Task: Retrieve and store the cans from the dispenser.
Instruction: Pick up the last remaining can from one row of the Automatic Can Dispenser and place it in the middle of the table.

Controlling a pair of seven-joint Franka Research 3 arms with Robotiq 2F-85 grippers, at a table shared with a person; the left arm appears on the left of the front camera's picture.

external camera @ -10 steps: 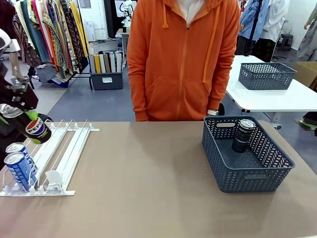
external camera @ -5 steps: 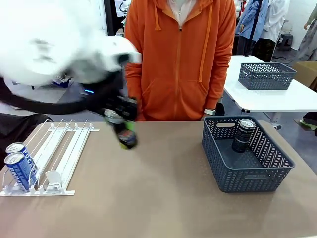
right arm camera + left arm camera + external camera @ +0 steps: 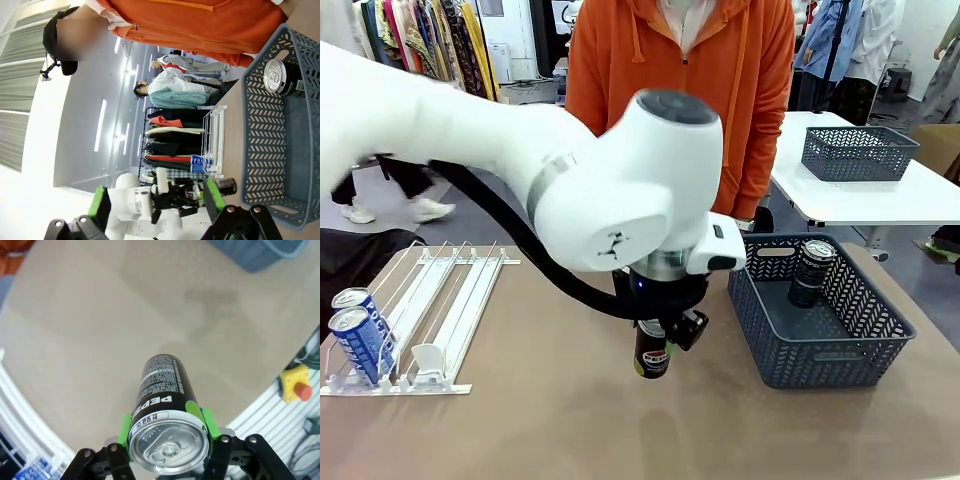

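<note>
The left end effector (image 3: 663,338) grips a Pepsi can (image 3: 651,362) by its top, over the counter (image 3: 550,420) near the basket (image 3: 820,368). Carried this low, it could strike the basket's wall or slip. The basket holds 1 black can (image 3: 810,272). The dispenser (image 3: 455,300) holds 2 blue cans (image 3: 360,340). The right end effector (image 3: 156,201) is spread, empty.

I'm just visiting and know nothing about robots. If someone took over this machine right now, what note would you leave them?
Left hand: shut on the Pepsi can, held upright over the table, between the dispenser and the basket.
Right hand: open, holding nothing.
Done: one black can sits in the basket.
Left: put the Pepsi can in the basket, then fetch the two blue cans at the dispenser's front.
</note>
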